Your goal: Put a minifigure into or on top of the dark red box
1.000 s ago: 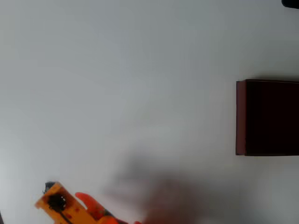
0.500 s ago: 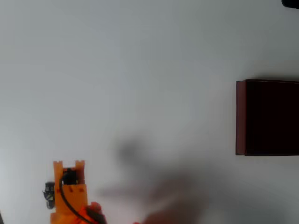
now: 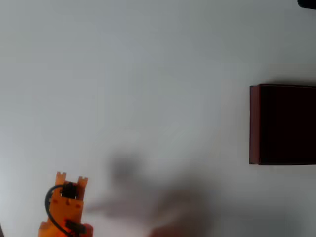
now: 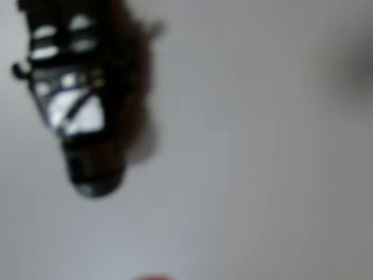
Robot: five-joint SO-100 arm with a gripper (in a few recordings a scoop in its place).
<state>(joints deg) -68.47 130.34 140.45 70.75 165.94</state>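
A plain pale grey-white table surface [image 3: 148, 74] takes up nearly all of the overhead view, smooth and bare-looking, with a soft, blurry dark shadow smeared across its lower middle.

At the right edge of that view, about halfway down, sits the dark red box [image 3: 255, 123], a large square box with dark red walls and a near-black maroon inside. Its open top faces the camera, its left wall catches the light as a thin reddish strip, and its right side runs out of the picture.

Far across the table from it, in the lower left corner of the overhead view, is the orange plastic arm end with its gripper [image 3: 69, 180]. A black motor block and a looping black cable sit on top of it, and two short orange prongs point toward the top of the picture. From above I cannot tell whether the fingers are apart or together, since the body hides them.

The small black and dark grey toy minifigure with pale marks [image 4: 73, 102] shows in the wrist view, blurred and close, in the upper left of that picture. It lies flat on the table, lengthwise, with a dark shadow along its right side. It is well apart from the dark red box, and nothing is touching it
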